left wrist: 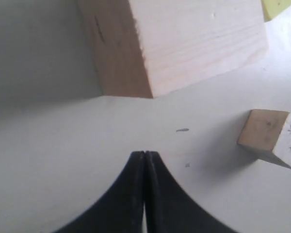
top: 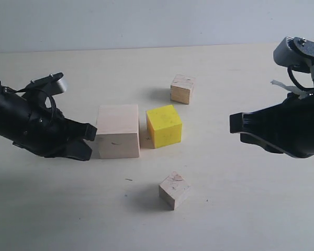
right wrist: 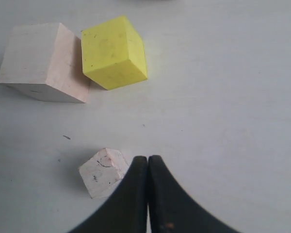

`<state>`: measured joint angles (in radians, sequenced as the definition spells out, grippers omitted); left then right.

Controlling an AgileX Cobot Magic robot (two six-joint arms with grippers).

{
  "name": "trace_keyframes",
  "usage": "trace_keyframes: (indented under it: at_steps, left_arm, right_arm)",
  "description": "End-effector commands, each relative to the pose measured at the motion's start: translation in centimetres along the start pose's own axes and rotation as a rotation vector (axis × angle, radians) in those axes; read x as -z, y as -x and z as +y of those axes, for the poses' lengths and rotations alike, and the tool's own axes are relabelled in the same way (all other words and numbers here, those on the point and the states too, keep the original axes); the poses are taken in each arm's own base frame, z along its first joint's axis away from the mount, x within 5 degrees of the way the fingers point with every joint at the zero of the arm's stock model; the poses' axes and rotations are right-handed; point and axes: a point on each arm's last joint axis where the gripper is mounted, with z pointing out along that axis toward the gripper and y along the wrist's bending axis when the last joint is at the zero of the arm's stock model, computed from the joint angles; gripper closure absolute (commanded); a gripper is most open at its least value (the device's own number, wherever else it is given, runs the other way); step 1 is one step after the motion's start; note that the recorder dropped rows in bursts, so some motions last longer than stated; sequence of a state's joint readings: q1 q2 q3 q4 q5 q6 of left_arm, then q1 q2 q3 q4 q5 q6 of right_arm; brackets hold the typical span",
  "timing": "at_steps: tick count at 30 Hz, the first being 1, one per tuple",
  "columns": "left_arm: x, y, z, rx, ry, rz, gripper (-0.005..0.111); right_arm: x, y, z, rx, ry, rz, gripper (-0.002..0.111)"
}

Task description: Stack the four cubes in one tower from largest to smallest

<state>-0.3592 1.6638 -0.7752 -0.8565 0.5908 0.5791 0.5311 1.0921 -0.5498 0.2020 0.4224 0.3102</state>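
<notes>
— So, where's the yellow cube [right wrist: 114, 51]?
— Ahead of the right gripper [right wrist: 148, 158], its fingers touching, beside the big cube [right wrist: 41, 63]; the left gripper [left wrist: 144, 154] is likewise pressed together. Probably light, rigid: pinch opposite flat faces.

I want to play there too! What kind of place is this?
Probably a robot lab bench, not a playroom: a robot's black left pincer and right pincer, with a large wooden cube and a yellow cube set out on a plain pale table.
</notes>
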Motion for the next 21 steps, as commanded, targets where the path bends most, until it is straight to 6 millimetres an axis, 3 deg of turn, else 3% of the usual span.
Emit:
trace_keyframes:
  at_steps: [1, 9, 14, 21]
  left_arm:
    - [-1.5, 0.1, 0.2, 0.015, -0.045, -0.003, 0.107]
    - [-3.9, 0.1, 0.8, 0.007, -0.108, 0.004, 0.107]
    - [-4.3, 0.9, 1.2, 0.003, -0.078, -0.038, 0.107]
    - [-5.5, 2.7, 0.4, 0.011, -0.169, -0.046, 0.107]
  right_arm:
    - [0.1, 0.2, 0.2, 0.013, 0.005, -0.01, 0.108]
    - [0.1, 0.2, 0.2, 0.013, 0.005, -0.01, 0.108]
    - [0.1, 0.2, 0.2, 0.013, 0.005, -0.01, 0.108]
    - [0.1, 0.2, 0.2, 0.013, 0.006, -0.014, 0.108]
